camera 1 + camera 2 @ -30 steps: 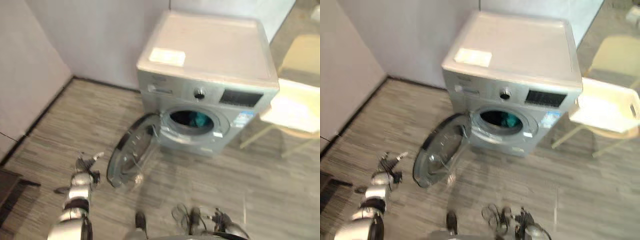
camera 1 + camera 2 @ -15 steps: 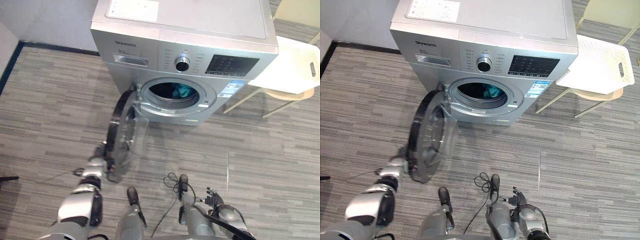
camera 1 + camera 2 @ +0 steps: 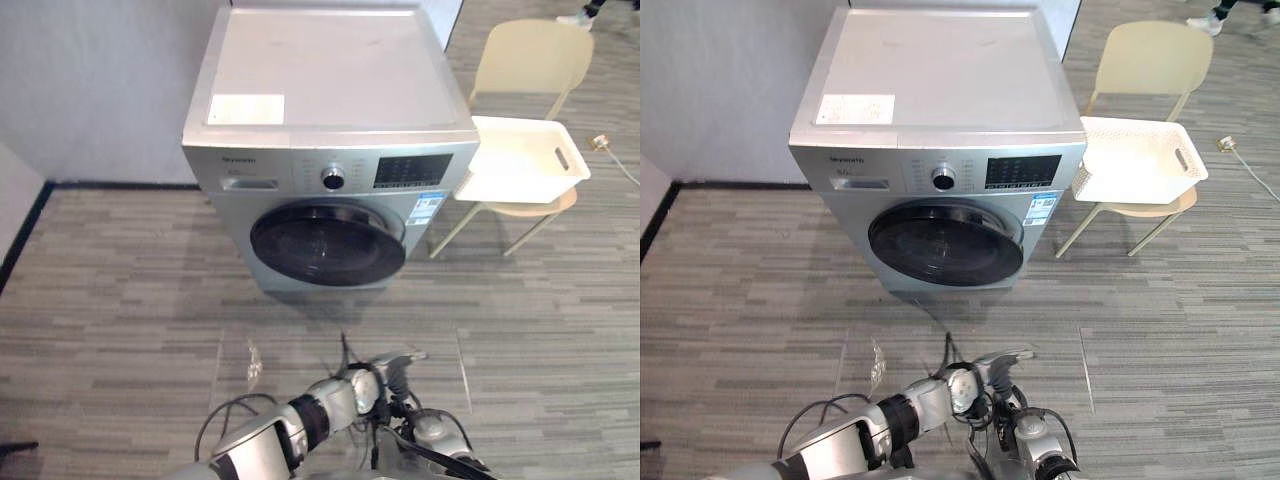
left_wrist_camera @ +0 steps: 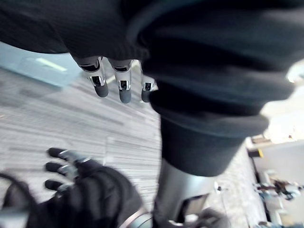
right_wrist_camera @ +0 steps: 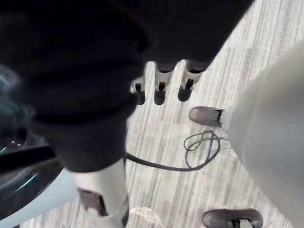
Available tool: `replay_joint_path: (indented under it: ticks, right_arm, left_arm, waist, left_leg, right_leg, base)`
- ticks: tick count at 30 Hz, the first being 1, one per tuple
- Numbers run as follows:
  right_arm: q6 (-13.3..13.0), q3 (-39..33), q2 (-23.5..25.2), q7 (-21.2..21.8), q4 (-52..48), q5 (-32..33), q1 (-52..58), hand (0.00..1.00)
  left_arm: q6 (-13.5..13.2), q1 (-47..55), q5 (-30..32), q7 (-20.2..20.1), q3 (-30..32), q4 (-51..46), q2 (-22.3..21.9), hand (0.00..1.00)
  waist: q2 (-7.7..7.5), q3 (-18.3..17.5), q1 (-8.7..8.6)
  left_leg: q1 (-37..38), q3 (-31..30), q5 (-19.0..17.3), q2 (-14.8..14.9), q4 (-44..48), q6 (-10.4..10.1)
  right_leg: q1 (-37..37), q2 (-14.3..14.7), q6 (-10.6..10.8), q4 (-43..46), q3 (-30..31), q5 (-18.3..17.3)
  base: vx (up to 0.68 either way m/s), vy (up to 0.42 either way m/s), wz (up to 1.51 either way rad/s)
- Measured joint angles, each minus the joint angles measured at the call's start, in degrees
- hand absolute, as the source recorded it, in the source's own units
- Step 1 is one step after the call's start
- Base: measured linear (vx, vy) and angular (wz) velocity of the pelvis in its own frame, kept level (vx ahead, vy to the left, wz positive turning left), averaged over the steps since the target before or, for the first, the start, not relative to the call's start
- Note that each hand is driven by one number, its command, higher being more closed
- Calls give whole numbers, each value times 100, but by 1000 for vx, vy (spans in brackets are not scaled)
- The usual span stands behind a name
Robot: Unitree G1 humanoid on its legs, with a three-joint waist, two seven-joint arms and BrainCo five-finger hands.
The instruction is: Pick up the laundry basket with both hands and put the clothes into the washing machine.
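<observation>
The washing machine [image 3: 330, 150] stands against the wall with its round dark door [image 3: 328, 243] slightly ajar. The white laundry basket [image 3: 515, 162] sits on the seat of a pale chair [image 3: 527, 55] just beside the washing machine, on the robot's right, well apart from both hands. The left hand [image 3: 385, 367] hangs low over the floor [image 3: 120, 290] in front of the washing machine, its fingers [image 4: 124, 90] straight and relaxed. The right hand [image 4: 78, 167] is near it, a little further from the washing machine, its fingers [image 5: 160, 92] likewise straight, gripping nothing.
</observation>
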Motion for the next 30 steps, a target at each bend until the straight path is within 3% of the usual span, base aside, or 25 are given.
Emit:
replay_joint_path:
  ticks: [5, 8, 13, 14, 17, 18, 19, 20, 21, 22, 24, 25, 26, 27, 28, 29, 30]
  right_arm:
    - [-10, -185, -146, 6, 158, -17, 3, 0]
    - [-11, -515, -163, 2, 174, -223, 258, 0]
    - [8, -664, -186, -25, 340, -219, 387, 0]
    - [7, -659, -153, -24, 390, -219, 396, 0]
    - [-2, -666, -169, -25, 496, -214, 362, 0]
    - [-14, -692, -201, -31, 619, -197, 342, 0]
    - [-24, -773, -264, -55, 734, -171, 277, 0]
    - [-20, -834, -297, -88, 831, -137, 272, 0]
    - [-33, -981, -379, -140, 828, 26, 346, 0]
    - [-41, -1084, -415, -142, 812, 65, 350, 0]
    - [-44, -1487, -456, -124, 704, 67, 458, 0]
    - [-70, -1912, -488, -117, 665, 95, 653, 0]
    - [-71, -1987, -488, -117, 658, 129, 684, 0]
    - [-70, -2118, -483, -120, 632, 223, 773, 0]
    - [-84, -2309, -399, -99, 528, 447, 853, 0]
    - [-96, -2372, -358, -106, 484, 532, 852, 0]
    - [-125, -2424, -306, -105, 443, 586, 873, 0]
  left_arm:
    - [-149, 132, -309, -333, 27, -607, 173, 0]
    - [-314, 559, -421, -476, 264, -1280, 681, 0]
    - [-396, 1883, -938, -425, 1652, -2033, 1407, 0]
    - [-416, 2383, -1113, -330, 2140, -2221, 1662, 0]
    - [-440, 2786, -1269, -197, 2788, -2241, 1848, 0]
    - [-446, 2900, -1349, -177, 2979, -2239, 1879, 0]
    - [-477, 2996, -1405, -161, 3184, -2243, 1879, 0]
    - [-493, 3130, -1480, -156, 3396, -2234, 1848, 0]
    - [-512, 3422, -1611, -130, 3868, -2202, 1753, 0]
    - [-510, 3534, -1661, -106, 4034, -2155, 1710, 0]
    - [-504, 3851, -1909, -105, 4657, -1832, 1671, 0]
    - [-486, 3943, -2047, -84, 4998, -1475, 1651, 0]
    - [-480, 3956, -2066, -83, 5042, -1414, 1647, 0]
    - [-476, 4012, -2123, -79, 5224, -1299, 1643, 0]
    - [-474, 4144, -2223, -47, 5513, -1180, 1638, 0]
    - [-474, 4181, -2307, -15, 5612, -1140, 1693, 0]
    - [-474, 4190, -2433, 60, 5718, -1038, 1762, 0]
  waist:
    - [228, -146, 35]
    - [261, -170, 18]
    - [229, -223, 89]
    - [191, -265, 224]
    - [183, -262, 326]
    - [194, -262, 405]
    - [247, -262, 447]
    - [245, -257, 528]
    - [230, -250, 561]
    - [270, -248, 581]
    - [320, -238, 633]
    - [354, -256, 640]
    - [392, -273, 654]
    - [403, -265, 703]
    - [331, -225, 684]
    - [282, -205, 647]
    - [249, -145, 561]
  left_leg:
    - [50, -85, -1, 23, 0, 2]
    - [67, -348, 0, 47, 1, 3]
    - [-188, -1017, 44, 3, 62, 22]
    - [-484, -1350, 45, -16, 296, 37]
    - [-1365, -1886, -314, -29, 1411, 207]
    - [-1723, -1787, -430, -22, 1845, 308]
    - [-1893, -1318, -696, 88, 2090, 558]
    - [-1909, -890, -786, 230, 2241, 607]
    - [-1827, -15, -874, 457, 2530, 700]
    - [-1867, 145, -958, 531, 2703, 711]
    - [-1957, -201, -1330, 296, 3142, 738]
    - [-1932, -468, -1541, 137, 3215, 863]
    - [-1899, -517, -1563, 93, 3200, 877]
    - [-1746, -605, -1590, -35, 3135, 920]
    - [-1534, -840, -1571, -288, 2968, 1007]
    - [-1434, -951, -1560, -371, 2879, 1020]
    - [-1261, -1166, -1502, -498, 2698, 1102]
  right_leg:
    - [159, 12, -11, -125, -101, 27]
    - [327, -10, -7, -129, -366, -20]
    - [511, -135, 19, -129, -1034, -124]
    - [544, -197, 38, -127, -1371, -141]
    - [652, -324, 59, -124, -2110, -158]
    - [735, -351, 73, -122, -2363, -172]
    - [863, -360, 127, -97, -2680, -250]
    - [965, -411, 155, -16, -2908, -307]
    - [1118, -608, 260, 138, -3230, -433]
    - [1181, -667, 291, 211, -3346, -468]
    - [1526, -895, 305, 367, -3736, -479]
    - [1608, -1188, 329, 1006, -3970, -502]
    - [1576, -1280, 327, 1233, -3995, -501]
    - [1384, -1601, 203, 2013, -3940, -499]
    - [754, -2015, -880, 3636, -3229, -713]
    - [510, -1958, -914, 4241, -2829, -968]
    - [226, -1673, -631, 4948, -2319, -1347]
  base:
    - [-26, -57, 7]
    - [-17, -53, 40]
    - [-13, -31, 74]
    - [16, -7, 102]
    - [-8, 38, 128]
    - [-62, 105, 151]
    - [-68, 135, 134]
    - [24, 182, 157]
    - [65, 208, 130]
    - [108, 266, 126]
    - [96, 306, 105]
    - [99, 266, 95]
    - [158, 371, 87]
    - [225, 398, 65]
    - [276, 443, 78]
    - [239, 309, 93]
    - [204, 130, 117]
